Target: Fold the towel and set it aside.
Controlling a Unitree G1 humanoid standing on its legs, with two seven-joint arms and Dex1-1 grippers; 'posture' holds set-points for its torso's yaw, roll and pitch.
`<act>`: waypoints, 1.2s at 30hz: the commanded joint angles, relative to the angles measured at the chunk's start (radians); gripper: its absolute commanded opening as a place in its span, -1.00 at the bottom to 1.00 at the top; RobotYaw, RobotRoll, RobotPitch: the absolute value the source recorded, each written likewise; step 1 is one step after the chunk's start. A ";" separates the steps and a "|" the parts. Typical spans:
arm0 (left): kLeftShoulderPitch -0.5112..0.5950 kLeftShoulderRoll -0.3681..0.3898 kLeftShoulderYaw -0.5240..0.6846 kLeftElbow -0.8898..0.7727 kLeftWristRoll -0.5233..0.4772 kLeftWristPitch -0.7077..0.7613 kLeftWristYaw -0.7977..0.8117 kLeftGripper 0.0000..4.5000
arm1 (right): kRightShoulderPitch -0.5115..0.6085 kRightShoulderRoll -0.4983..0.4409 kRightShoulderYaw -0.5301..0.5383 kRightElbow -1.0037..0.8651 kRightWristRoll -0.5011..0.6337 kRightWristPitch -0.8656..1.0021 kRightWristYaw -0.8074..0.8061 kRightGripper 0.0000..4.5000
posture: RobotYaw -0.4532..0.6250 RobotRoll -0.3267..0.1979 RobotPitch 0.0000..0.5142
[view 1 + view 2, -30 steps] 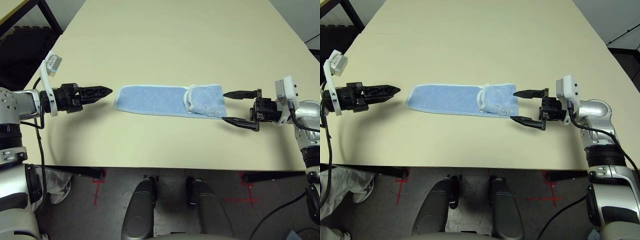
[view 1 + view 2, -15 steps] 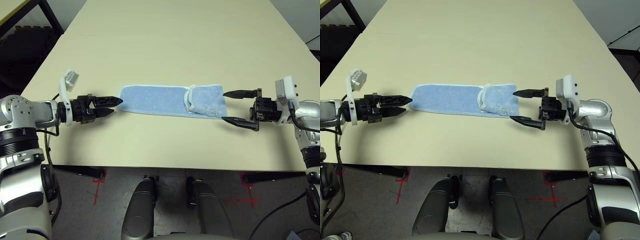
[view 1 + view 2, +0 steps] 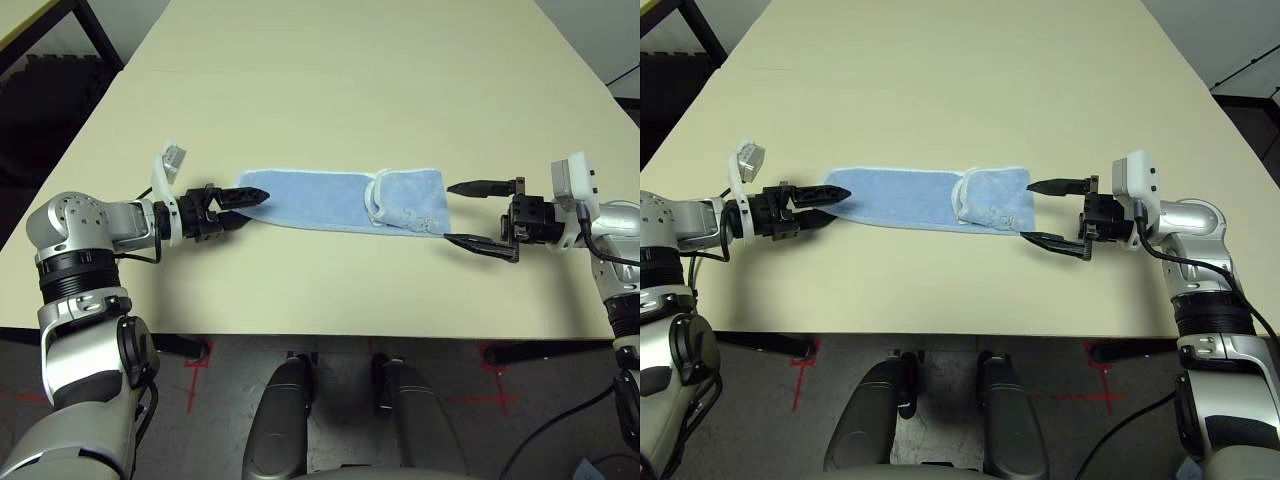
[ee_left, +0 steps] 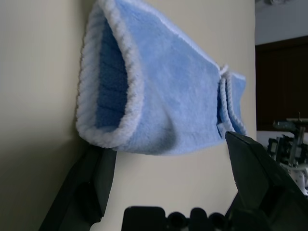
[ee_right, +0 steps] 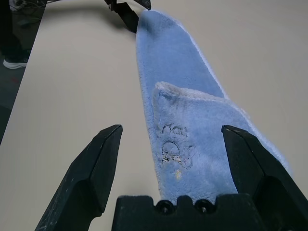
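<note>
One towel [image 3: 340,200] lies as a long strip on the table [image 3: 330,90], its right end folded back over itself. Two tools: the left tool [image 3: 243,205] is wide open astride the towel's left end, and the right tool [image 3: 470,213], wide open and empty, sits just beside the folded end.
</note>
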 commanded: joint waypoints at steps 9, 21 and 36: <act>0.025 0.026 0.003 0.066 0.041 -0.095 0.045 1.00 | 0.022 -0.017 0.008 -0.020 -0.008 -0.008 -0.003 0.99 | 0.00 0.25 -0.29; 0.029 0.017 -0.008 0.086 0.050 -0.151 0.058 -0.29 | 0.023 -0.023 0.007 -0.018 -0.013 -0.014 -0.006 1.00 | -0.01 0.25 -0.30; 0.212 0.165 0.057 -0.181 -0.017 -0.049 0.016 -0.99 | -0.004 -0.004 0.006 0.038 -0.011 0.008 -0.032 1.00 | 0.08 0.25 -0.32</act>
